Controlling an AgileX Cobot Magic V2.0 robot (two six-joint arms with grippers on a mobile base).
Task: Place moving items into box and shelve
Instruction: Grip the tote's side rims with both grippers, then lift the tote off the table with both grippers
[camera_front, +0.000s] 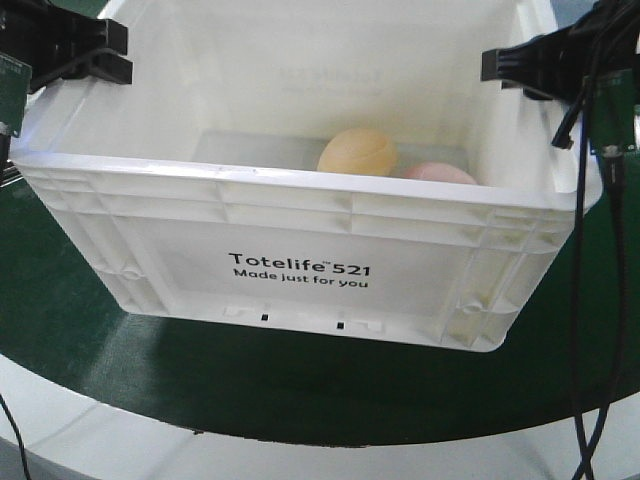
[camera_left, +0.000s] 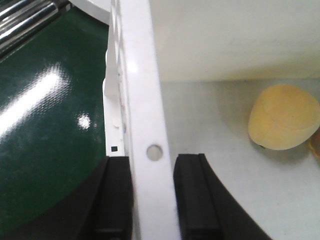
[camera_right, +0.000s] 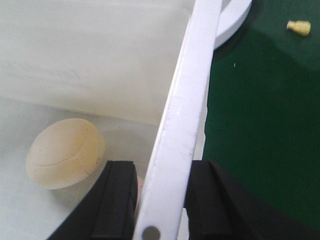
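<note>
White box (camera_front: 150, 240) 1 | yellow lump (camera_front: 357, 152) 1 | pink lump (camera_front: 440, 172) 1 | rim-clamping fingers (camera_left: 117, 200) 4

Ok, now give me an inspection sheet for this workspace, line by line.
Surface: glossy dark green tabletop with a white edge.
Job's things: white crate, top open; yellow fruit and pink fruit lie inside, side by side.
Clutter: one tiny yellow piece on the tabletop, outside the crate.
Grippers: left gripper and right gripper each clamp a side wall of the crate, one finger inside, one outside.
Cables: black cables hang by the right arm, outside the crate.
Surroundings: metal bars beyond the tabletop's edge.
</note>
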